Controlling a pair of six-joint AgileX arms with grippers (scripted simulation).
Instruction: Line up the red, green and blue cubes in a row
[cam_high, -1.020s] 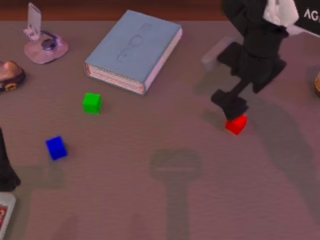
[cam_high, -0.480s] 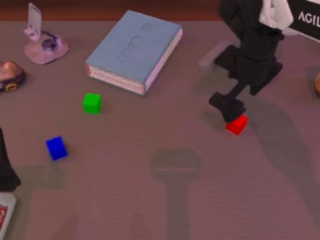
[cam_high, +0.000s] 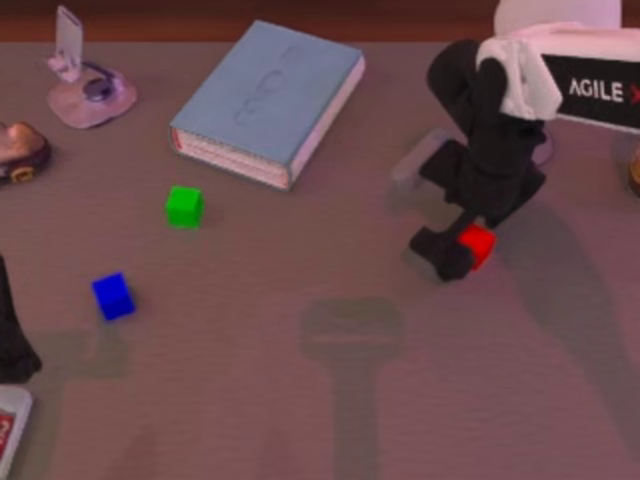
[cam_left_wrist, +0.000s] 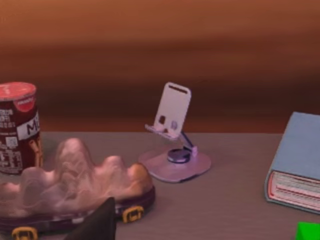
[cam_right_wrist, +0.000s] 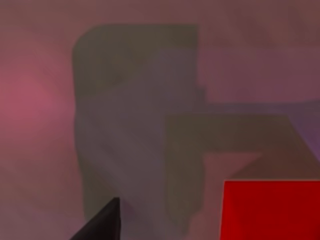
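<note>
Right claw (cam_high: 465, 252) sits over the right half of the counter (cam_high: 330, 400), its dark fingers open around the red cube (cam_high: 478, 244); from above, the cube shows between the black finger tips, turned slightly askew to the counter's edges, with no long axis to speak of since its sides are equal. The green cube (cam_high: 184, 206) lies well apart on the left, just near of the pale-blue book (cam_high: 268, 100), sitting almost square to the counter. The blue cube (cam_high: 113, 296) lies nearer and farther left, rotated a little. A phone stand (cam_high: 88, 88) is at the far left corner. The left claw (cam_high: 12, 345) is parked at the left edge, and I cannot tell how its fingers stand.

From the left wrist, the phone stand (cam_left_wrist: 175, 150) is upright mid-counter, a red-lidded can (cam_left_wrist: 18, 127) behind a lumpy brown object, the book (cam_left_wrist: 295, 162) and a corner of the green cube (cam_left_wrist: 309, 232).

From the right wrist, the red cube (cam_right_wrist: 270, 210) fills one corner beside a dark finger (cam_right_wrist: 102, 225), above shadowed counter.
</note>
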